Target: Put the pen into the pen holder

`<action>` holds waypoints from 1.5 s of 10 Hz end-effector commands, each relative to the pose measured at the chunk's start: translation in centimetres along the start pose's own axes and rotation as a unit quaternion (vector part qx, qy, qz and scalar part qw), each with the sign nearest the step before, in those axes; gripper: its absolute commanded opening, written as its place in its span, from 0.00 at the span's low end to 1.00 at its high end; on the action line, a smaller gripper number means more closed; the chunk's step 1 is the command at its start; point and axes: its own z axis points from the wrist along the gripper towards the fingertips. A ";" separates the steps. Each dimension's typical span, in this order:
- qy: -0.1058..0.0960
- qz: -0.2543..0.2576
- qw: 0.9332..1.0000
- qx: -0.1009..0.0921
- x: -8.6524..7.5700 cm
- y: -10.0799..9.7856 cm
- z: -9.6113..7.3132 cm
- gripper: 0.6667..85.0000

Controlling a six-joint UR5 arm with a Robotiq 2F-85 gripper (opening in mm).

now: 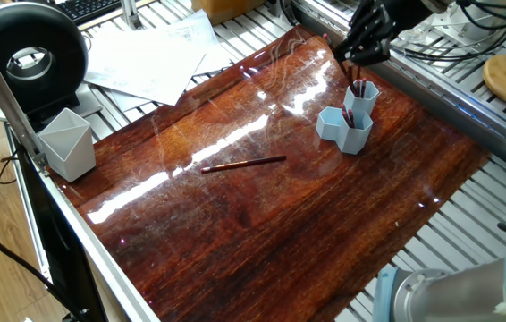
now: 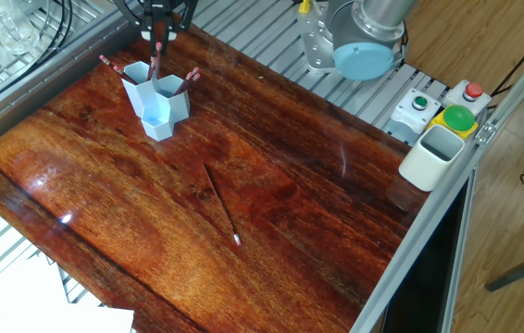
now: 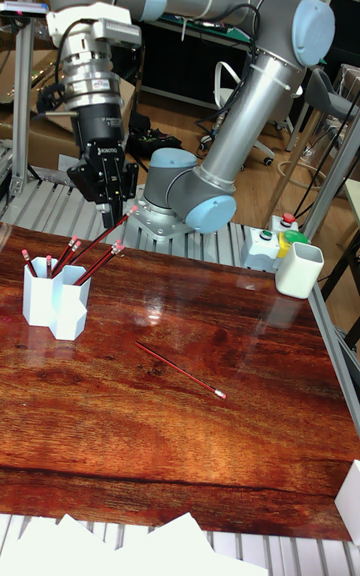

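Observation:
The light blue pen holder [image 1: 346,123] [image 2: 157,102] [image 3: 54,302] stands at the table's far side with several red pens in its tubes. Right above it my gripper [image 1: 355,57] [image 2: 156,35] [image 3: 121,210] is shut on the top end of one slanted red pen [image 3: 98,242] [image 2: 154,59] [image 1: 357,80], whose lower end is just above the tubes. Another red pen [image 1: 244,164] [image 2: 221,203] [image 3: 180,369] lies flat on the wood near the table's middle, away from the gripper.
A pale grey angular cup [image 1: 66,143] stands at one table corner, near a black round device [image 1: 29,55] and loose papers [image 1: 150,55]. A white cup [image 2: 431,155] [image 3: 299,269] and a button box [image 2: 456,109] sit by the arm's base [image 2: 364,42].

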 end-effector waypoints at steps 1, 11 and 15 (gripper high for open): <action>-0.011 0.000 1.000 0.005 -0.1 -0.1 0.4 0.00; -0.019 0.070 0.997 0.004 0.6 0.7 0.8 0.00; 0.003 0.087 0.996 0.029 1.9 -0.4 0.8 0.00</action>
